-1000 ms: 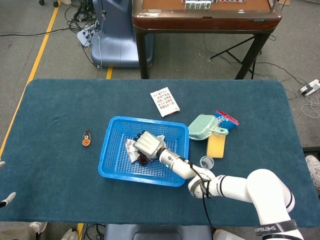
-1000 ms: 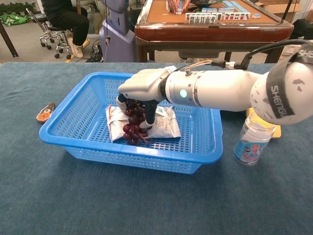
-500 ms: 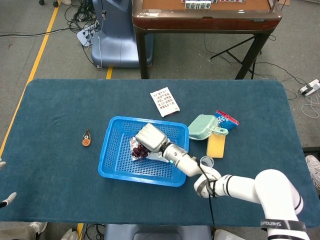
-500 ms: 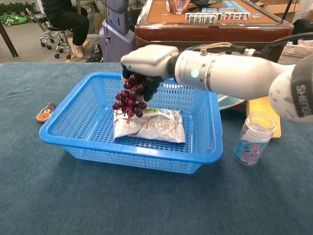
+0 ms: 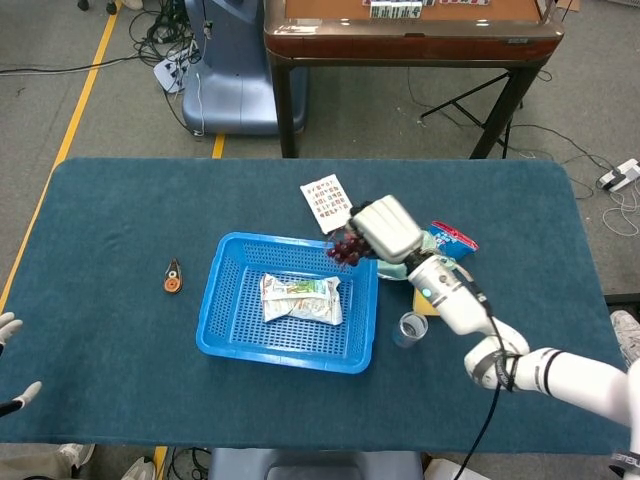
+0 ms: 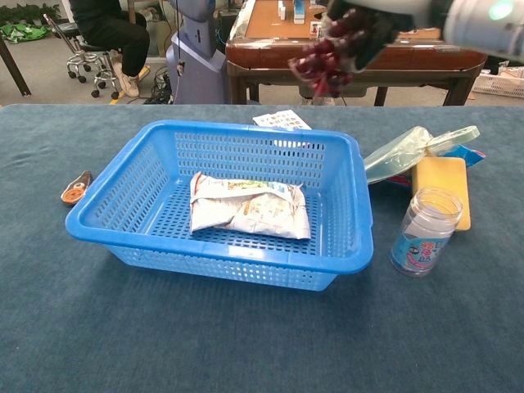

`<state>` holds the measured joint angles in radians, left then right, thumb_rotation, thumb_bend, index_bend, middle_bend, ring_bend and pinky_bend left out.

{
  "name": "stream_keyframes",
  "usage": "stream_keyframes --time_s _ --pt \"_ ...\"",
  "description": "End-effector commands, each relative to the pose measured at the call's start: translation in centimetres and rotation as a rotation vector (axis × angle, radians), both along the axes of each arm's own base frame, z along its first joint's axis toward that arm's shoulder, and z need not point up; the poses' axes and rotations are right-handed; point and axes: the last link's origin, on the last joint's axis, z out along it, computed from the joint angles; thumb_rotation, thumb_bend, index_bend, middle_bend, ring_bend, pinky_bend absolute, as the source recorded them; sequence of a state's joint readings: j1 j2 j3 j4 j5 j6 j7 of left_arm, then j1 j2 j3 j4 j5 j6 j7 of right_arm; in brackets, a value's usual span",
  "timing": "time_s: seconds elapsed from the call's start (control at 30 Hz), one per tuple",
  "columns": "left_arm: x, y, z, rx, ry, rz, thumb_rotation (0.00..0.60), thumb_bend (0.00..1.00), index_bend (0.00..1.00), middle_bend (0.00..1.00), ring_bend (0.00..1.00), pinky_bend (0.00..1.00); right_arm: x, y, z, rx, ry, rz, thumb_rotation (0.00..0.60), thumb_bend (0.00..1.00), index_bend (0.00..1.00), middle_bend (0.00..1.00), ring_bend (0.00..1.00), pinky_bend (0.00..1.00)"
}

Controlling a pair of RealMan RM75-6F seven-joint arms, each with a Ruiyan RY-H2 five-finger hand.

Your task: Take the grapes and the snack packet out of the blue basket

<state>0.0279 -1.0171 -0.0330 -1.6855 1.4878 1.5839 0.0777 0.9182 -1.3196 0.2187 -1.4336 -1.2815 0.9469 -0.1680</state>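
Note:
My right hand [image 5: 386, 228] grips a bunch of dark red grapes [image 5: 347, 249] in the air above the basket's far right corner. In the chest view the grapes [image 6: 324, 62] hang high up under that hand [image 6: 366, 23], well above the basket rim. The blue basket [image 5: 222, 300] sits mid-table, and a crumpled silver snack packet [image 5: 300, 298] lies flat on its floor [image 6: 248, 206]. Only the fingertips of my left hand [image 5: 10, 360] show at the left edge of the head view, spread and holding nothing.
Right of the basket [image 6: 246, 254] stand a small clear jar [image 6: 424, 233], a yellow block [image 6: 440, 184], a green lidded container [image 5: 405, 255] and a blue-red packet [image 5: 455, 238]. A printed card [image 5: 330, 203] lies behind the basket. A small orange tool [image 5: 173, 277] lies to its left.
My right hand has lifted the grapes off the snack packet, out of the basket, and carried them up and to the right. The packet stays in the basket.

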Motion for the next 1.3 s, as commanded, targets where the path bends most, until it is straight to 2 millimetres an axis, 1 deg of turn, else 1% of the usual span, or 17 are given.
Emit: stream_keyframes --time_s 0.03,0.23,0.3,0.33,0.43,0.47,0.5,0.53,0.6,0.67,0.73,0.77,0.9,1.03,1.13,1.2,1.3 --pt "0.1 0.1 -0.1 -0.005 -0.001 -0.003 0.6 0.15 0.21 0.14 0.13 0.11 -4.1 -0.4 2.2 -0.036 0.027 -0.111 0.6 0.48 0.76 0.53 0.54 0.7" --pt "0.5 0.3 -0.3 -0.01 -0.001 -0.018 0.6 0.15 0.21 0.14 0.13 0.11 -9.8 -0.9 3.6 -0.061 0.073 -0.272 0.6 0.47 0.76 0.5 0.53 0.7" --pt "0.6 0.4 -0.3 -0.011 -0.002 -0.02 0.6 0.15 0.21 0.14 0.13 0.11 -11.3 -0.9 3.7 -0.063 0.083 -0.316 0.6 0.47 0.74 0.49 0.52 0.7" --pt "0.6 0.4 -0.4 -0.011 -0.002 -0.02 0.6 0.15 0.21 0.14 0.13 0.11 -11.6 -0.9 3.7 -0.062 0.083 -0.326 0.6 0.47 0.73 0.48 0.51 0.7" --pt "0.6 0.4 -0.4 -0.015 0.0 -0.018 0.6 0.15 0.21 0.14 0.13 0.11 -13.1 -0.9 3.7 -0.059 0.076 -0.377 0.6 0.46 0.66 0.46 0.48 0.69" --pt "0.7 0.4 -0.5 -0.019 0.002 -0.019 0.6 0.15 0.21 0.14 0.13 0.11 -14.0 -0.9 3.7 -0.049 0.086 -0.409 0.6 0.46 0.61 0.44 0.45 0.66" --pt "0.7 0.4 -0.5 -0.018 0.002 -0.02 0.6 0.15 0.21 0.14 0.13 0.11 -14.4 -1.0 3.7 -0.041 0.097 -0.423 0.6 0.46 0.57 0.42 0.43 0.64" --pt "0.8 0.4 -0.5 -0.017 0.002 -0.021 0.6 0.15 0.21 0.14 0.13 0.11 -14.7 -1.0 3.7 -0.031 0.107 -0.437 0.6 0.45 0.49 0.38 0.39 0.61" --pt "0.8 0.4 -0.5 -0.016 0.002 -0.021 0.6 0.15 0.21 0.14 0.13 0.11 -15.0 -1.1 3.7 -0.019 0.119 -0.455 0.6 0.44 0.3 0.29 0.3 0.52" --pt "0.7 0.4 -0.6 -0.02 0.003 -0.018 0.6 0.15 0.21 0.14 0.13 0.11 -15.2 -1.1 3.7 -0.006 0.125 -0.473 0.6 0.44 0.16 0.22 0.24 0.45" --pt "0.7 0.3 -0.6 -0.021 0.004 -0.015 0.6 0.15 0.21 0.14 0.13 0.11 -15.2 -1.1 3.8 -0.001 0.126 -0.479 0.6 0.43 0.05 0.15 0.19 0.4" --pt "0.7 0.3 -0.6 -0.021 0.004 -0.014 0.6 0.15 0.21 0.14 0.13 0.11 -15.2 -1.0 3.9 -0.001 0.123 -0.479 0.6 0.43 0.01 0.13 0.17 0.38" --pt "0.7 0.4 -0.6 -0.019 0.006 -0.014 0.6 0.15 0.21 0.14 0.13 0.11 -14.9 -0.8 4.6 -0.003 0.104 -0.469 0.6 0.41 0.0 0.05 0.12 0.33" --pt "0.7 0.5 -0.6 -0.018 0.007 -0.015 0.6 0.15 0.21 0.14 0.13 0.11 -14.2 -0.6 5.8 -0.013 0.075 -0.442 0.6 0.36 0.0 0.03 0.1 0.3" --pt "0.7 0.5 -0.6 -0.018 0.008 -0.015 0.6 0.15 0.21 0.14 0.13 0.11 -13.7 -0.5 7.0 -0.039 0.065 -0.42 0.6 0.26 0.0 0.01 0.08 0.27" --pt "0.7 0.5 -0.5 -0.016 0.008 -0.015 0.6 0.15 0.21 0.14 0.13 0.11 -13.4 -0.4 7.5 -0.047 0.056 -0.411 0.6 0.17 0.0 0.01 0.08 0.27" --pt "0.6 0.5 -0.5 -0.016 0.008 -0.012 0.6 0.15 0.21 0.14 0.13 0.11 -12.8 -0.2 8.2 -0.058 0.058 -0.388 0.6 0.09 0.0 0.0 0.07 0.27"
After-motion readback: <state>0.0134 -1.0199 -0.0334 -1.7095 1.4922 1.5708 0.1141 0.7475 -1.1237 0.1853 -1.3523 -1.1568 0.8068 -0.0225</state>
